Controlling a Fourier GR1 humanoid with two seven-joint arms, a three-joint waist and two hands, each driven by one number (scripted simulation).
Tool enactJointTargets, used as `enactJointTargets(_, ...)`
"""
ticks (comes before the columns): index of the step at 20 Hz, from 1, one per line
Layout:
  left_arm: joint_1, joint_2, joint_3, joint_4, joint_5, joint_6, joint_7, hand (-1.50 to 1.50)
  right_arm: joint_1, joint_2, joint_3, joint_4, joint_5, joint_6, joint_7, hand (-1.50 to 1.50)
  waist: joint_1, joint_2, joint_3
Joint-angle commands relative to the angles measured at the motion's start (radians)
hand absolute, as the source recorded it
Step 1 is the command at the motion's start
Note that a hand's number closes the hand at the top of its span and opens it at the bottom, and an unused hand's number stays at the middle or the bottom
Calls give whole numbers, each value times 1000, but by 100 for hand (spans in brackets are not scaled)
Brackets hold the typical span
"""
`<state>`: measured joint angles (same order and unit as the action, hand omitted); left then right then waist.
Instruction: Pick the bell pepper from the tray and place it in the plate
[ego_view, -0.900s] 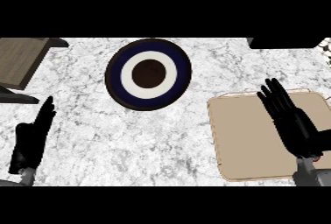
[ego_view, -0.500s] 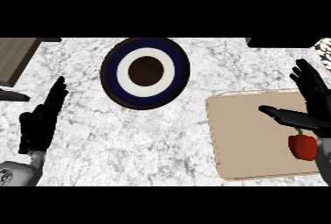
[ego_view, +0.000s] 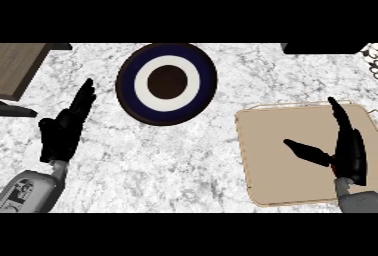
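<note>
1. The black right hand (ego_view: 345, 150) hangs over the beige rounded tray (ego_view: 275, 150), at about four o'clock in the view, its fingers straight and its thumb spread wide toward nine o'clock.
2. Only a red sliver of the bell pepper (ego_view: 334, 163) shows, tucked under the palm; closing unseen could pinch it off-centre and let it slip.
3. The round navy plate with a white ring (ego_view: 167, 83) lies toward eleven o'clock, well apart, so carrying risks a spill.
4. The black left hand (ego_view: 65, 131) rests open at nine o'clock.

Even, bright light falls on my marble worktop (ego_view: 184, 150), no glare, only a faint soft shadow beneath the plate (ego_view: 167, 83).
</note>
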<state>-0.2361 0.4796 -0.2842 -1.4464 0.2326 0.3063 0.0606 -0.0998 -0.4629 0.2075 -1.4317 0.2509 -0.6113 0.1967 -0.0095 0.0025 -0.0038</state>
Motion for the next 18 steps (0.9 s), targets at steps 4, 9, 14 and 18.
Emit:
enactJointTargets(4,-45,-44,6,43,-17,-7,26,0,53,-85,60,-154,360,-107,256,-150,-8,-7,1)
enactJointTargets(9,-47,-6,39,27,2,-51,47,0,96,-238,14,-389,428,158,558,-150,-12,-11,-1)
enactJointTargets(14,-9,-25,36,63,-15,-48,-19,0,95,-339,8,-511,295,480,801,-150,-8,-8,-2)
enactJointTargets(18,-66,-79,24,102,-54,-20,-18,0,43,-376,-35,-585,189,647,944,-150,-4,-3,1)
